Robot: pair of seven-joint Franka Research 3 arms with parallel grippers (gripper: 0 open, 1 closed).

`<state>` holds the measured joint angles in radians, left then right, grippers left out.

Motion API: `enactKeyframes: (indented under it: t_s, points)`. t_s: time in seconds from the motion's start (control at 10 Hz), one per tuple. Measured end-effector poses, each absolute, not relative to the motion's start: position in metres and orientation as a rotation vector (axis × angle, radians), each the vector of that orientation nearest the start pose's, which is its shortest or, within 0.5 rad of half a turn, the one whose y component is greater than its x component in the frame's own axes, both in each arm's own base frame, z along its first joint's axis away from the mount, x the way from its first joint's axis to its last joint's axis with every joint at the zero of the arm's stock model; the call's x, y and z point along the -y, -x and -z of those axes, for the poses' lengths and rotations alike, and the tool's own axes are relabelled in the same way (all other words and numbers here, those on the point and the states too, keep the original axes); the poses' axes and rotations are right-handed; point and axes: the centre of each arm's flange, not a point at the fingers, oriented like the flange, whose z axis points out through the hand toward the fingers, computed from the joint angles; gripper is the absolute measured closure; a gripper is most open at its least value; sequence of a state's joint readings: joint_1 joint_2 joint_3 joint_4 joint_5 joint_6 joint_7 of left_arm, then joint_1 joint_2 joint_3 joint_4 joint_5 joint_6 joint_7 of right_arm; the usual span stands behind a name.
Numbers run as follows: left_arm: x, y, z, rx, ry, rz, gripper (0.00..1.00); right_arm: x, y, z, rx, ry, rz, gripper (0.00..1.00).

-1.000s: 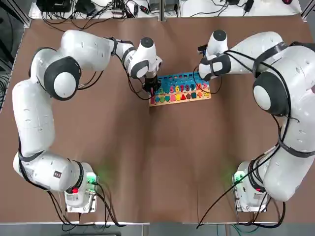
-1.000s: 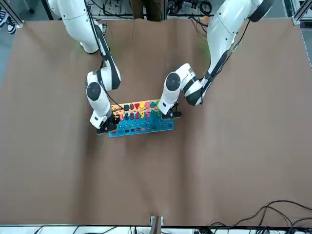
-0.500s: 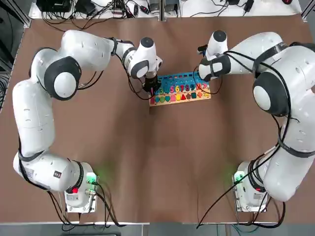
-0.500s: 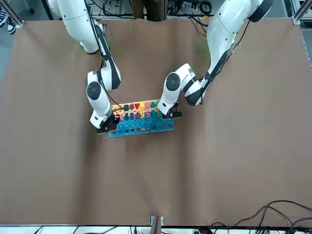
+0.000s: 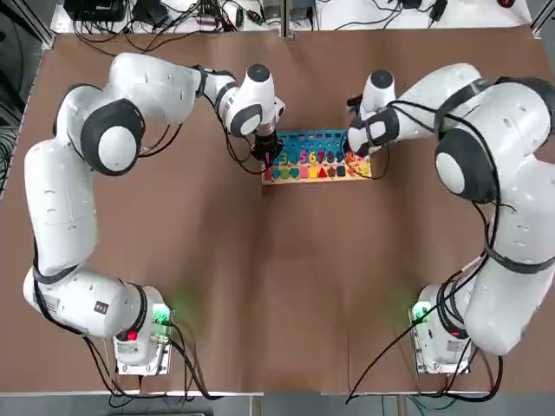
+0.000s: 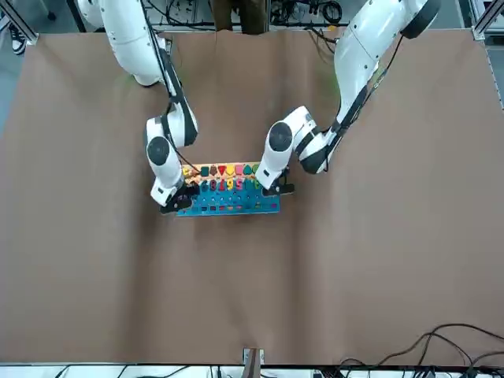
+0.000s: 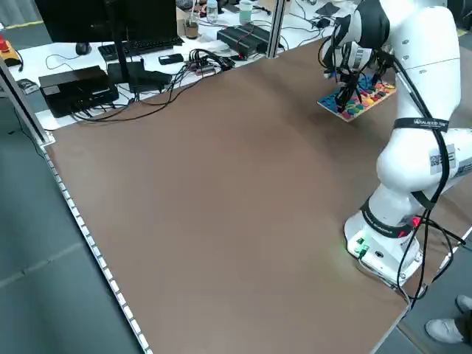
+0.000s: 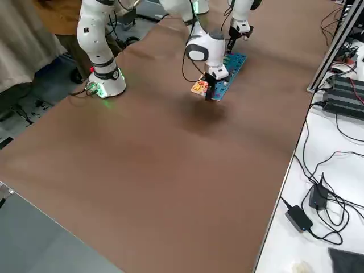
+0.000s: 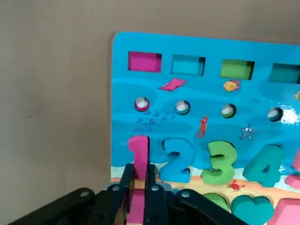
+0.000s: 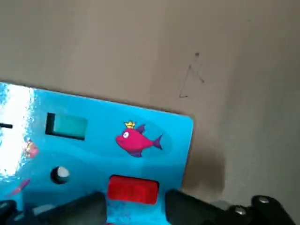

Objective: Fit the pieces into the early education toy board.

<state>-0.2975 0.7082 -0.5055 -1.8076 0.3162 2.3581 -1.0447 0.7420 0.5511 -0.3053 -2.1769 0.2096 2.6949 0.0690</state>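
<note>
My left gripper is closed on the magenta numeral 1 at the toy board's side edge. My right gripper, fingers apart, flanks a red block near the board's opposite blue corner. Bare bench extends beyond both side edges.

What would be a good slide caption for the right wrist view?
Open fingers of the right gripper flank a red block on the blue puzzle board.
</note>
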Motion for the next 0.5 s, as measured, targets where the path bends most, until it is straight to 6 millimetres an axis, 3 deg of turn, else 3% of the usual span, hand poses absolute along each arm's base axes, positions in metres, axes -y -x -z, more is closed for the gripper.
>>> enactKeyframes:
  t_s: [0.5]
  points:
    - [0.4436, -0.4672, -0.1834, 0.173, 3.158, -0.181, 0.82, -0.2224, -0.5081, -0.1454, 0.352, 3.187, 0.034, 0.33]
